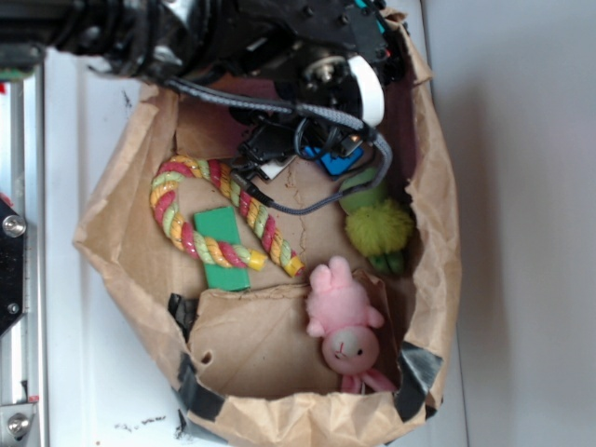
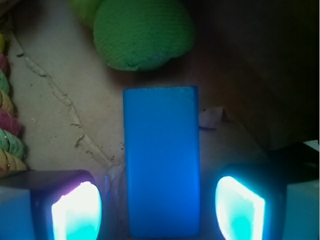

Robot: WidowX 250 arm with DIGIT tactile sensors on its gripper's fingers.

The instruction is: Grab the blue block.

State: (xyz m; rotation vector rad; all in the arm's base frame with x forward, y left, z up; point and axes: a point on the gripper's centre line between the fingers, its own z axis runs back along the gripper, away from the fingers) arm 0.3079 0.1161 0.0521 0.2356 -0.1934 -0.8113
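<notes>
Brown paper bag [image 1: 430, 279], laid open, holds all items. Robot arm [image 1: 279, 37] reaches in from the top edge. Braided rope toy [image 1: 244, 207] arcs over the flat green block [image 1: 222, 244]. Green plush [image 1: 377, 223] sits at the right wall; pink plush bunny [image 1: 345, 321] lies below it. Gripper [image 2: 159, 210] is spread wide, one finger [image 2: 77, 212] on each side of the blue block [image 2: 161, 160], gaps visible both sides. Blue block lies flat on the bag floor just beside the green plush.
</notes>
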